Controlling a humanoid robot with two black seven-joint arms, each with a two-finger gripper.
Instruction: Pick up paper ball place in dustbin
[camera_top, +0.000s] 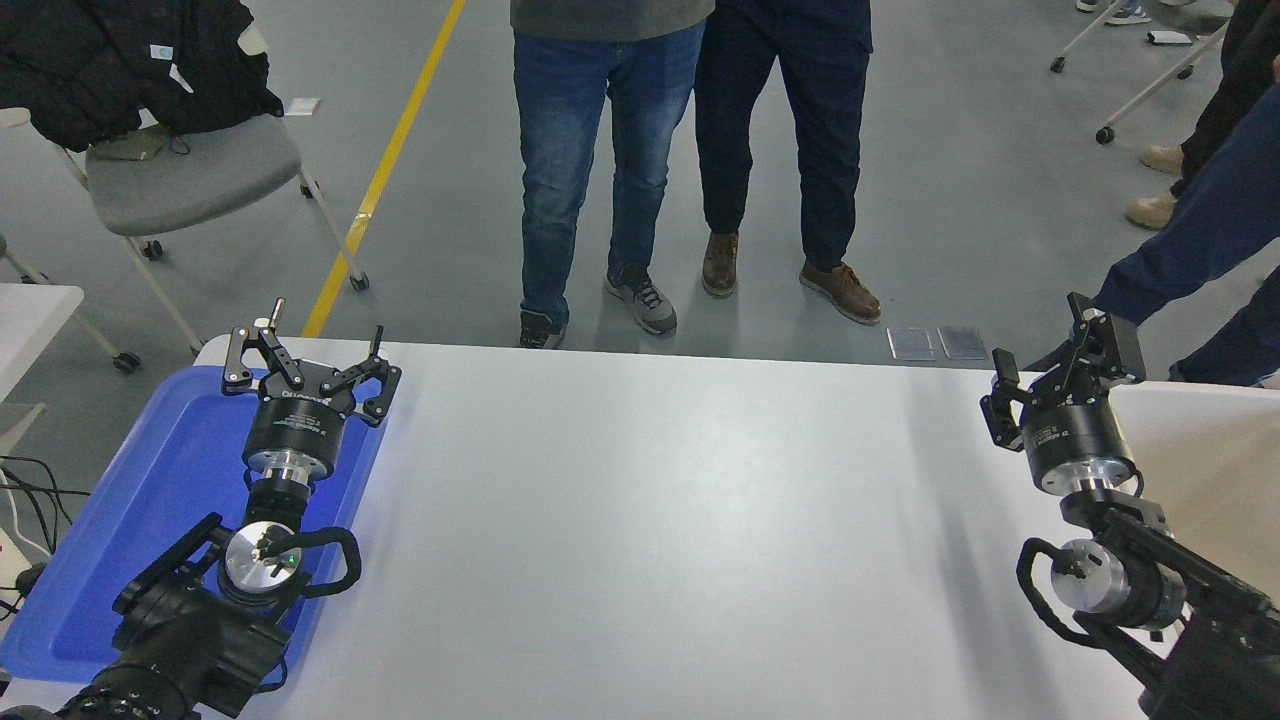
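Two open tools (305, 352) (1060, 350), both empty

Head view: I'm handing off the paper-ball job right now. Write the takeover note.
Left gripper: open, empty, parked over the blue tray at the table's left.
Right gripper: open, empty, at the table's far right edge, by the dustbin's near rim.
Paper ball: not visible anywhere in this view, neither on the table nor in a gripper. The bin's inside is mostly out of frame, so it may already be in there; cannot confirm.
Left to do: check the bin; if the ball isn't inside, find it and bin it.
People stand at the far side.
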